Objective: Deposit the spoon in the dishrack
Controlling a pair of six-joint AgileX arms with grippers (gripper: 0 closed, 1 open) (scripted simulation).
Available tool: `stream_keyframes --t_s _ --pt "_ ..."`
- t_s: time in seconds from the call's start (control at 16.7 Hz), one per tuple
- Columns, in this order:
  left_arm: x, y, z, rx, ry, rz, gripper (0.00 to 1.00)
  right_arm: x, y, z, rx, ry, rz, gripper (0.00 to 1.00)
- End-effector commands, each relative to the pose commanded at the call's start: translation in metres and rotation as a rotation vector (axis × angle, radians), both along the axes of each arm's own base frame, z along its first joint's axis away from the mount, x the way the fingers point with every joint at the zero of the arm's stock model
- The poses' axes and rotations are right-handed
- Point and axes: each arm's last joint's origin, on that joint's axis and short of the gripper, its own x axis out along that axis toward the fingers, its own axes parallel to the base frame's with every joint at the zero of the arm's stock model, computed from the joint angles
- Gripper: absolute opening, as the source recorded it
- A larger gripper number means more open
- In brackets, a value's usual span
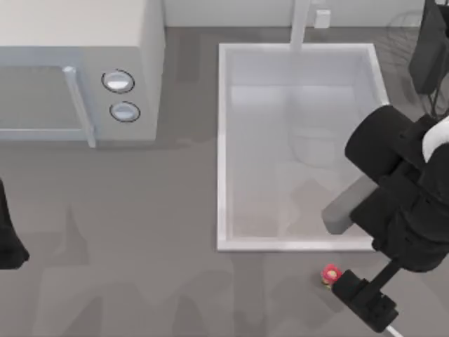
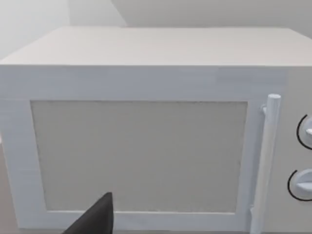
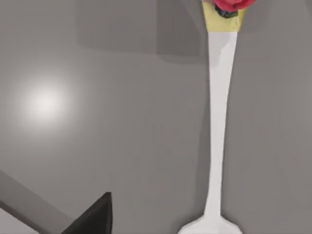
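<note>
Spoon flat on table at 5 o'clock, just below sink. Your right gripper sits over its handle; finger spread can't tell. Thin handle may skid under an off-centre pinch

Rendered kitchen counter

A white microwave with two round dials and a bar handle stands at 10 o'clock on a grey counter. A white rectangular sink sits at 1 o'clock, with a faucet rising at its back edge at 12 o'clock. A wire rack shows at 2 o'clock.
</note>
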Motion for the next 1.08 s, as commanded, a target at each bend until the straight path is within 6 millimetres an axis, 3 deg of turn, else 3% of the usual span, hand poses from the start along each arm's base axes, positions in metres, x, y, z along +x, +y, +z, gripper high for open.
stream_keyframes --t_s 0.18,0.6,0.96,1.08 --pt "0.0 0.0 0.0 0.0 0.0 0.0 1.0 0.002 0.002 -0.018 -0.003 0.004 0.004 1.0" --pt "0.0 0.0 0.0 0.0 0.0 0.0 1.0 0.001 0.003 -0.092 0.002 -0.003 0.005 1.0" --pt "0.0 0.0 0.0 0.0 0.0 0.0 1.0 0.0 0.002 -0.099 -0.001 0.001 0.005 1.0" --pt "0.0 0.0 0.0 0.0 0.0 0.0 1.0 0.0 0.002 -0.099 -0.001 0.001 0.005 0.85"
